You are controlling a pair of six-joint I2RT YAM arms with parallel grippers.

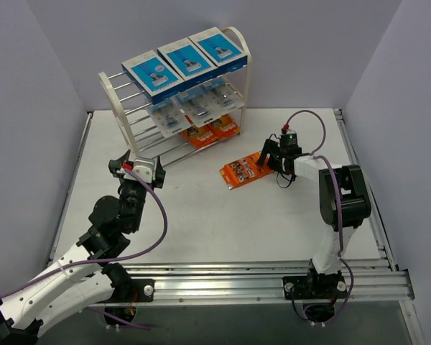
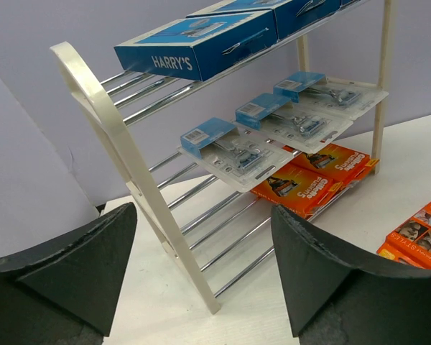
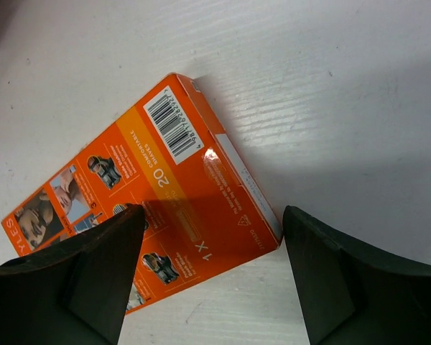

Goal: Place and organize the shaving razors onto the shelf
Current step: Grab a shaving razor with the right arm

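Tabletop (image 1: 201, 230) in white is taken up at the far left by the shelf (image 1: 248, 72), a white-framed rack with chrome rods that is set at an angle to the table edges. An aluminium rail (image 1: 223, 277) is fitted along the near edge, and both arms are bolted to it.

The left arm (image 1: 104, 226) is extended toward the near end of the shelf. The right arm (image 1: 341, 198) is folded over the right half of the table.

Three blue boxes (image 1: 184, 59) are laid side by side on the top tier. Three blister packs (image 1: 197, 106) are laid in a row on the tier below. Two orange packs (image 1: 212, 131) are seated side by side on a lower tier, under the blister packs. A third orange pack (image 1: 244, 171) is left flat on the table, printed back up, well apart from the shelf and to its right.

The left gripper (image 2: 205, 212) is held released, fingers spread, with nothing between them; it is pointed at the shelf's end panel and is not in contact with it. The right gripper (image 3: 214, 215) is likewise released: its fingers are spread over the barcode end of the third orange pack, and no grasp is seen.
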